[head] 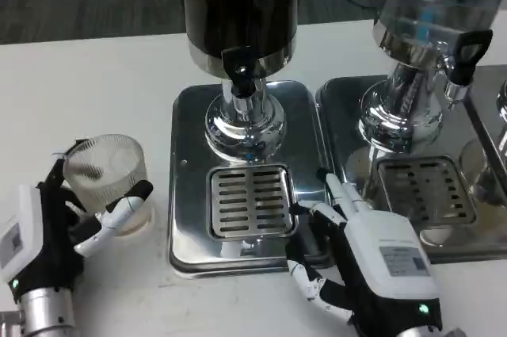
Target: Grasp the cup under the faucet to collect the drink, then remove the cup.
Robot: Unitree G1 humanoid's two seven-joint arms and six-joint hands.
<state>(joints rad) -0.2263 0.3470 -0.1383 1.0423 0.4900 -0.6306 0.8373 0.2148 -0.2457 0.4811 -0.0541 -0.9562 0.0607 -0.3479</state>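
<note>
Our left hand (47, 230) is wrapped around the ribbed clear cup (107, 174), which stands on the white surface (87, 75) at near left, left of the drip tray (249, 202); our right hand (356, 262) rests empty, fingers apart, at the tray's near right corner. We judge the grasp made and the carry pending. Next, the cup must go rightward onto the grille, under the black-handled faucet (242, 75) farther back.
</note>
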